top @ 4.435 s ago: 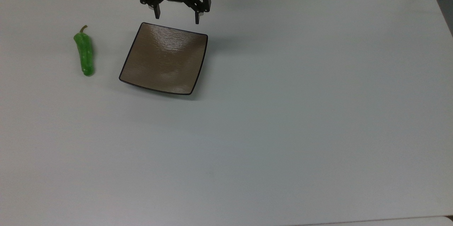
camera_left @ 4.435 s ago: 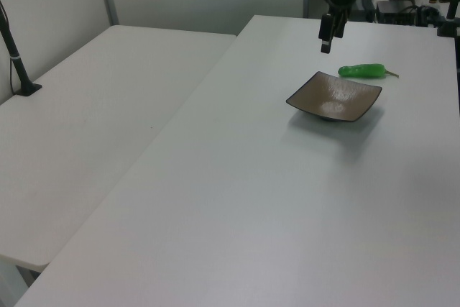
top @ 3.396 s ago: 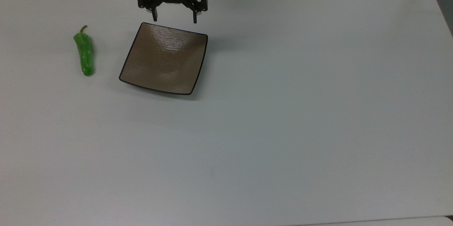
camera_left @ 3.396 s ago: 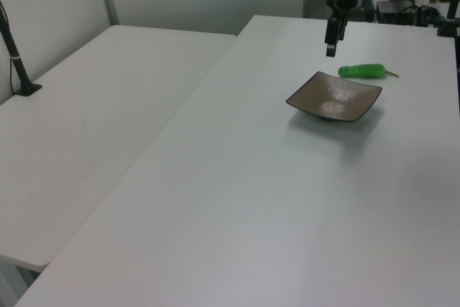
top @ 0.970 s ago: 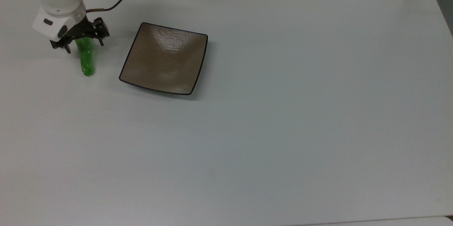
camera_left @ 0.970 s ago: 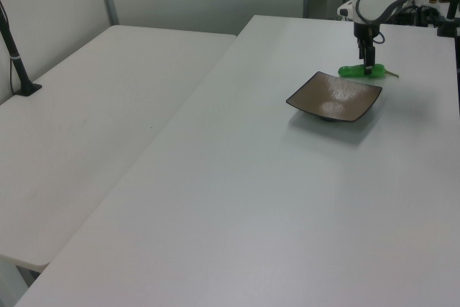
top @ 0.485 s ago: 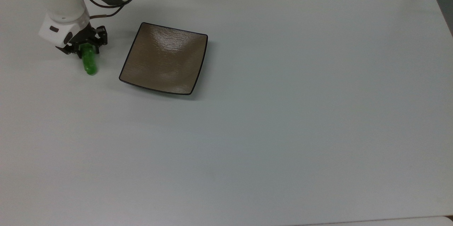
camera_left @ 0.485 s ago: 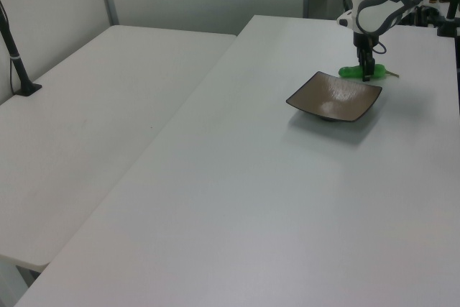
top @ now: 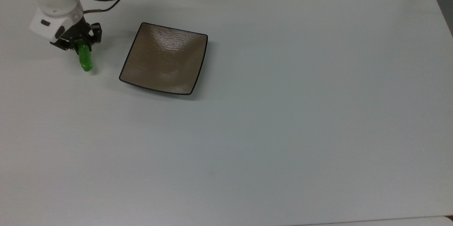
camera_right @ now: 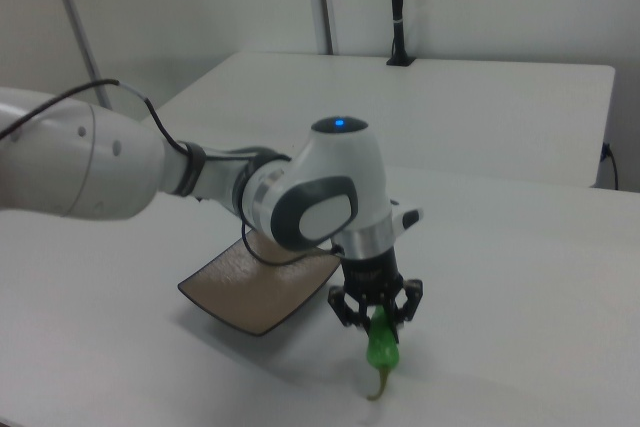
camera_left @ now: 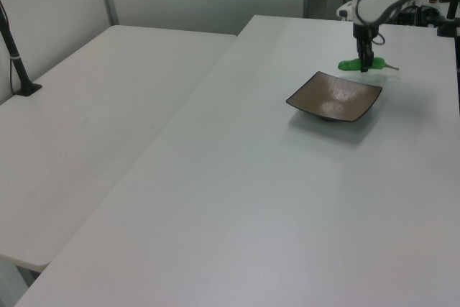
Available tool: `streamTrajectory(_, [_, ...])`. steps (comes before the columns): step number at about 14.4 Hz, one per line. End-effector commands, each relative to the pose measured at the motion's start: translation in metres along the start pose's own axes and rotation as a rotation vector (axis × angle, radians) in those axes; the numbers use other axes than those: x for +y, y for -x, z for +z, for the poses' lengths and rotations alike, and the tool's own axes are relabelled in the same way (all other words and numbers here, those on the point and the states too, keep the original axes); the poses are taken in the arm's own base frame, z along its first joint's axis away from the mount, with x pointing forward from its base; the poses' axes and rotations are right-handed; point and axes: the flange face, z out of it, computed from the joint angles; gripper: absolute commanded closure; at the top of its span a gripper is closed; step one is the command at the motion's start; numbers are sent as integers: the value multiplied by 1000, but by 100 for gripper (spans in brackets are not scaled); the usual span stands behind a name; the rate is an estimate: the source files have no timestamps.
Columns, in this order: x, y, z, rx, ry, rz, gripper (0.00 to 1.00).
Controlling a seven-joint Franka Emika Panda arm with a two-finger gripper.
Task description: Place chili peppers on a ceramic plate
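Gripper: the gripper (top: 81, 44) was clamped on the pepper (top: 85, 59) near its stem end, fingers down, at the top view's far left; also seen in the right view (camera_right: 377, 319) and the left view (camera_left: 366, 65).
Pepper: green, glossy, held in the jaws. In the top view its free tip stuck out below the gripper toward the bottom of that picture. In the right view (camera_right: 381, 349) it hung a little above the table with the curved stem lowest. In the left view (camera_left: 350, 65) it looked level, stem toward the left view's right.
Plate: the plate (top: 165, 58) was square, brown, dark-rimmed, flat on the table (top: 283, 113), bare inside. It sat near the pepper, to the top view's right of it, not touching. In the left view (camera_left: 334, 96) it lay in front of the gripper; in the right view (camera_right: 255, 295) behind it, partly hidden by the arm.
Arm: the arm (camera_right: 200, 182) was white and grey, reaching in from the right view's left, a blue light on its top.
Table: white; a second white table (camera_left: 93, 120) stood beside it on the left view's left.
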Motion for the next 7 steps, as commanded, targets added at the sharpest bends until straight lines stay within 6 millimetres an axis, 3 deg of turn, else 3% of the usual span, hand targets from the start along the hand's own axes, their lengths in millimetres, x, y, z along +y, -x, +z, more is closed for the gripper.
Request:
streamTrajectory(1, [-2, -8, -74, 78, -99, 44, 82])
streamTrajectory(3, [-28, -32, -90, 111, -165, 51, 82])
streamTrajectory(5, [-66, -68, -94, 122, -196, 122, 78])
streamTrajectory(7, [-87, -85, -97, 121, -210, 156, 74])
